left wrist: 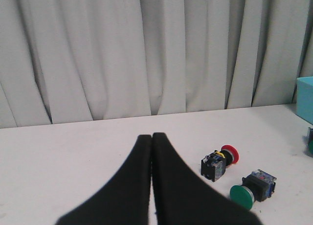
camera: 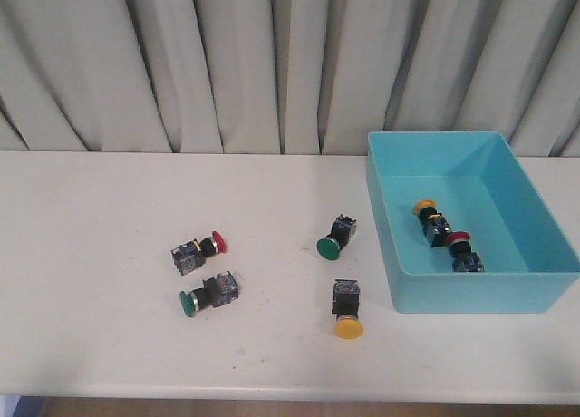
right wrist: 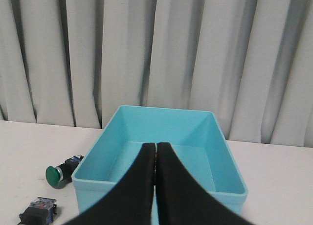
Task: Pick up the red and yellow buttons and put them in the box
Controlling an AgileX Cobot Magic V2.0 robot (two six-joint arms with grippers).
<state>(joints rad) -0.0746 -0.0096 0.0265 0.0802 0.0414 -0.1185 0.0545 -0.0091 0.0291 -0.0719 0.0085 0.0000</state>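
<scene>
A red button (camera: pixel 201 250) lies on the table at the left; it also shows in the left wrist view (left wrist: pixel 220 161). A yellow button (camera: pixel 347 308) lies near the front, left of the turquoise box (camera: pixel 535 218). Inside the box lie a yellow button (camera: pixel 428 211) and a red button (camera: pixel 459 245). My left gripper (left wrist: pixel 152 137) is shut and empty, back from the red button. My right gripper (right wrist: pixel 156 146) is shut and empty, in front of the box (right wrist: pixel 122 122). Neither gripper shows in the front view.
Two green-capped buttons lie on the table: one (camera: pixel 208 295) beside the red button, also in the left wrist view (left wrist: pixel 252 188), and one (camera: pixel 335 237) near the box, also in the right wrist view (right wrist: pixel 61 172). Grey curtains hang behind the table.
</scene>
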